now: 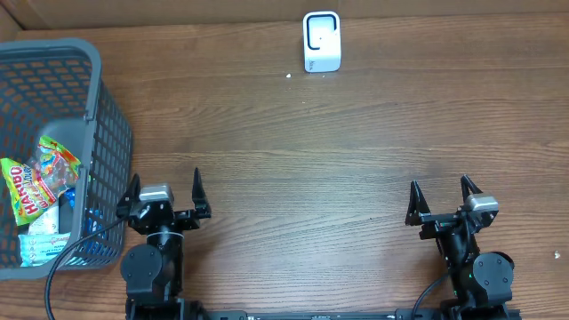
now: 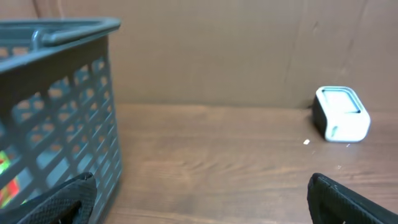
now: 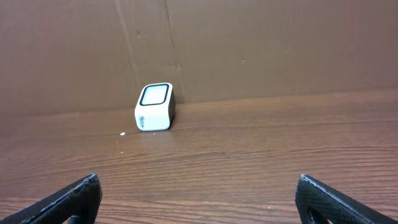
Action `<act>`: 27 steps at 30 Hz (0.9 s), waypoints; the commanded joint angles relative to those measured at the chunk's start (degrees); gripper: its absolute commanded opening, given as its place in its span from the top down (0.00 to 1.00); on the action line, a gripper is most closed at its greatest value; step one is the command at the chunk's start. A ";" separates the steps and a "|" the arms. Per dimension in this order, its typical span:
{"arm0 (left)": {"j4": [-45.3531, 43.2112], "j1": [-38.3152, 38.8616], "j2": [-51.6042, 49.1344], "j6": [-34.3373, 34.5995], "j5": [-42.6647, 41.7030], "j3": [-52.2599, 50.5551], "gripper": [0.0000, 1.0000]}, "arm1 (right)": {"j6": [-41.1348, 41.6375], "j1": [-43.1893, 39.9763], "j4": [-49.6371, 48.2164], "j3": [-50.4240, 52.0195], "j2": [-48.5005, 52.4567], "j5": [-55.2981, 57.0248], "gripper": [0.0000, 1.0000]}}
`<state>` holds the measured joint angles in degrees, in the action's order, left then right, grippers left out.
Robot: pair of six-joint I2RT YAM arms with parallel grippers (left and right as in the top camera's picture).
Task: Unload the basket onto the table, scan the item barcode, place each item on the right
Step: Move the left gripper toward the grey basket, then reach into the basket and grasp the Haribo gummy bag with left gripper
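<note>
A white barcode scanner (image 1: 321, 42) stands at the table's far edge, also in the left wrist view (image 2: 341, 114) and the right wrist view (image 3: 155, 107). A yellow Haribo candy bag (image 1: 40, 178) lies inside the grey plastic basket (image 1: 107, 116) at the left, over other packets. My left gripper (image 1: 165, 188) sits at the front left beside the basket, open and holding nothing. My right gripper (image 1: 442, 195) sits at the front right, open with nothing between its fingers. Both are far from the scanner.
The basket wall (image 2: 56, 118) stands close on the left gripper's left side. A brown cardboard wall (image 3: 249, 43) runs behind the wooden table (image 1: 338, 169). A small white speck (image 1: 288, 76) lies near the scanner.
</note>
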<state>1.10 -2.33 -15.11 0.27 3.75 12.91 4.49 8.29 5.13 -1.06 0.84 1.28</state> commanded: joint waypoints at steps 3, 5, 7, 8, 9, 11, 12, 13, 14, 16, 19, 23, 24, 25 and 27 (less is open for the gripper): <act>-4.57 0.11 -1.11 1.40 -4.24 1.88 0.00 | -0.04 0.22 -0.44 0.61 -0.68 -0.33 0.00; -5.07 0.11 -1.11 1.46 -5.84 1.99 0.00 | -0.04 0.22 -0.44 0.61 -0.68 -0.33 0.00; -5.84 0.11 -1.18 1.44 -6.38 2.01 0.00 | -0.04 0.22 -0.44 0.61 -0.68 -0.33 0.00; -6.64 0.11 -1.31 1.42 -6.32 2.05 0.00 | -0.04 0.22 -0.44 0.61 -0.68 -0.33 0.00; -7.32 0.11 -1.44 1.36 -6.08 2.23 0.00 | -0.04 0.22 -0.44 0.61 -0.68 -0.33 0.00; -7.52 0.11 -1.79 1.38 -6.12 3.06 0.00 | -0.04 0.22 -0.44 0.61 -0.68 -0.33 0.00; -7.45 0.11 -2.10 1.38 -6.12 3.45 0.00 | -0.04 0.22 -0.44 0.61 -0.68 -0.33 0.00; -7.34 0.11 -2.82 1.40 -6.14 4.20 0.00 | -0.04 0.22 -0.44 0.61 -0.68 -0.33 0.00; -7.34 0.11 -3.41 1.40 -6.14 4.66 0.00 | -0.04 0.22 -0.44 0.61 -0.68 -0.33 0.00; -7.26 0.11 -4.79 1.40 -6.19 5.57 0.00 | -0.04 0.22 -0.44 0.61 -0.68 -0.33 0.00; -6.43 0.11 -7.10 1.42 -6.86 7.58 0.00 | -0.04 0.22 -0.44 0.61 -0.68 -0.33 0.00; -3.78 0.11 -9.11 0.15 -7.19 12.81 0.00 | -0.04 0.22 -0.44 0.61 -0.68 -0.33 0.00; -2.60 0.11 -9.49 -0.13 -7.19 14.56 0.00 | -0.04 0.22 -0.44 0.61 -0.68 -0.33 0.00; -1.25 0.11 -9.81 -0.13 -7.19 16.24 0.00 | -0.04 0.22 -0.44 0.61 -0.68 -0.33 0.00; 2.01 0.11 -10.58 -0.13 -7.19 19.85 0.00 | -0.04 0.22 -0.44 0.61 -0.68 -0.33 0.00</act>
<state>0.86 -2.33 -25.06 1.10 -2.55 26.44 4.49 8.29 5.13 -1.06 0.84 1.28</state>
